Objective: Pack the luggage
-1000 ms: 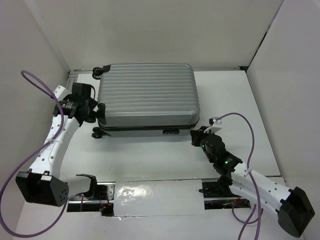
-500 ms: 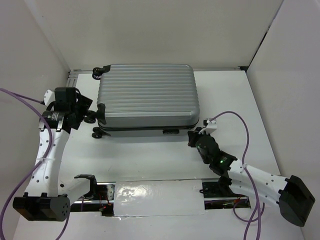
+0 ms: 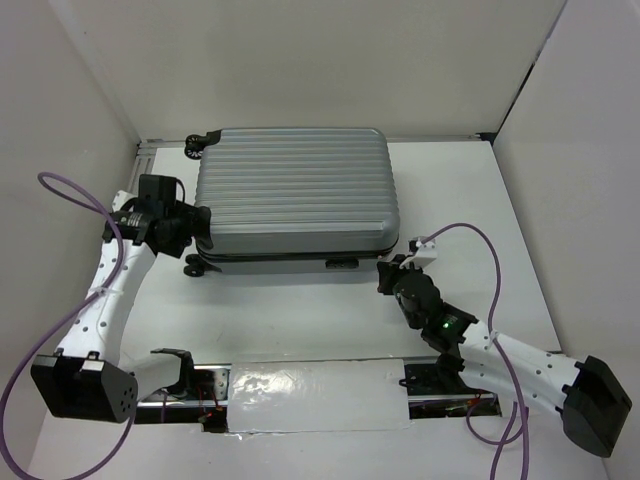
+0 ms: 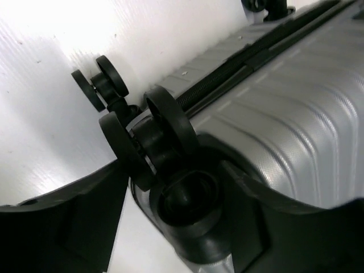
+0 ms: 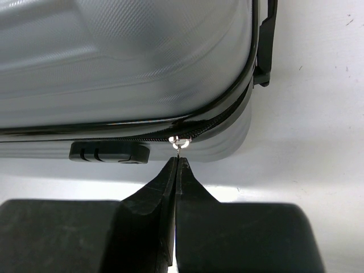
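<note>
luggage (image 3: 295, 195) lies between hands: left hand (image 3: 190, 228) spread around its wheel corner, right hand (image 5: 177, 162) pinched on zipper pull (image 5: 180, 142).

The luggage (image 3: 295, 195) is seen lying flat on its big side, toward 12 o'clock on the table. It is a small hard suitcase with a silver-grey shell covered in long ribs. It is closed, with a black zipper line running around its edge. Black wheels are seen sticking out at its 9 o'clock end. A small black lock is seen on its 6 o'clock side.
</note>
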Robot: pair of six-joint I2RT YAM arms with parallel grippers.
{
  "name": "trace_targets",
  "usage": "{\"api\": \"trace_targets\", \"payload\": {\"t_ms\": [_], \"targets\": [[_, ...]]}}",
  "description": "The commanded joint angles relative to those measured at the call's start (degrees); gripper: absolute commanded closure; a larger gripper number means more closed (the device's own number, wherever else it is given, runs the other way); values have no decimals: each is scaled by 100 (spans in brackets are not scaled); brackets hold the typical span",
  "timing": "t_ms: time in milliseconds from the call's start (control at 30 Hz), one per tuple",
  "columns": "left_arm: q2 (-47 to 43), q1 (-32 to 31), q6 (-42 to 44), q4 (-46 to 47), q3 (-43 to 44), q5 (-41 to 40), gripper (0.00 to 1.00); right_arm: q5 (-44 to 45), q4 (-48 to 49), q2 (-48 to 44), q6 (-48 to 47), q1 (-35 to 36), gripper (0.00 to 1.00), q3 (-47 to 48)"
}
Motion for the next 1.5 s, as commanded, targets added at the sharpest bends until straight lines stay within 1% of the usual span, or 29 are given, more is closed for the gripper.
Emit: {"api": "trace_targets", "payload": {"t_ms": [0,67,100,133,167,200,267,333,367,400,467,533,600,633,700,733,800,833,867,967,1067,1100,1167,1200,1267,1300,1367,1433,1467], "targets": [[139,-66,-438,183,-5,-186,36,97,-32,-119,45,81,100,15],[288,-66,-439,183,-5,-186,52,168,-85,-119,45,133,100,15],[289,-66,-439,183,-5,-247,63,238,-137,-171,45,134,100,15],[341,-66,-439,183,-5,-248,74,239,-138,-172,45,134,100,15],[342,-66,-439,183,-5,-300,92,300,-138,-172,45,134,100,15],[394,-66,-439,131,-5,-301,100,361,-199,-224,45,134,100,15],[394,-66,-439,130,-5,-476,100,545,-391,-225,177,134,100,15],[394,-66,-386,130,-58,-809,100,1063,-463,-225,247,134,100,77],[394,-66,-438,61,-119,-923,100,1569,-515,-225,326,38,100,77],[394,-66,-439,112,-189,-1029,100,1827,-594,-94,327,-41,100,146],[394,-6,-194,174,-190,-1275,100,2127,-595,300,545,-304,100,348],[464,48,139,235,-138,-1547,100,2181,-595,583,485,-716,100,568],[639,240,290,236,-137,-1671,100,1945,-159,855,266,-1138,100,569],[788,346,447,236,-76,-1724,100,1526,10,909,213,-1480,100,569],[868,399,553,288,-6,-1724,100,1365,107,987,212,-1675,100,621],[1026,460,650,289,56,-1724,100,1198,421,1049,151,-2034,100,622],[1150,461,948,446,56,-1724,100,540,993,1111,-366,-2387,100,560],[1211,461,1072,664,56,-1724,100,337,1492,1216,-420,-2719,100,508],[1299,461,1334,788,56,-1724,100,-335,1827,1286,-586,-2914,100,507],[1361,531,1721,1174,39,-1724,100,-1707,2838,1900,-1051,-3625,100,664],[1361,584,2188,1676,-67,-1724,100,-1940,3534,2612,-1395,-3830,100,1113],[1361,584,2424,1921,-145,-1724,100,-2002,3684,2779,-1692,-3891,100,1349],[1361,724,2557,2081,-207,-1724,100,-2090,3947,3237,-1948,-3979,100,1622],[1361,725,2871,2308,-260,-1664,100,-2169,4071,3369,-2133,-4032,100,1754],[1361,795,3084,2520,-321,-1602,100,-2485,4256,3806,-2388,-4085,100,2132],[1361,847,3268,2686,-374,-1549,100,-2425,4257,3983,-2537,-4137,100,2316],[1361,926,3270,2750,-427,-1619,100,-2372,4449,4553,-2591,-4225,100,2747],[1361,1005,3471,2942,-497,-1453,100,-2556,4555,4950,-2591,-4366,100,3316],[1361,1075,3550,3117,-584,-1400,100,-2556,4555,5370,-2513,-4453,100,3494]]}}
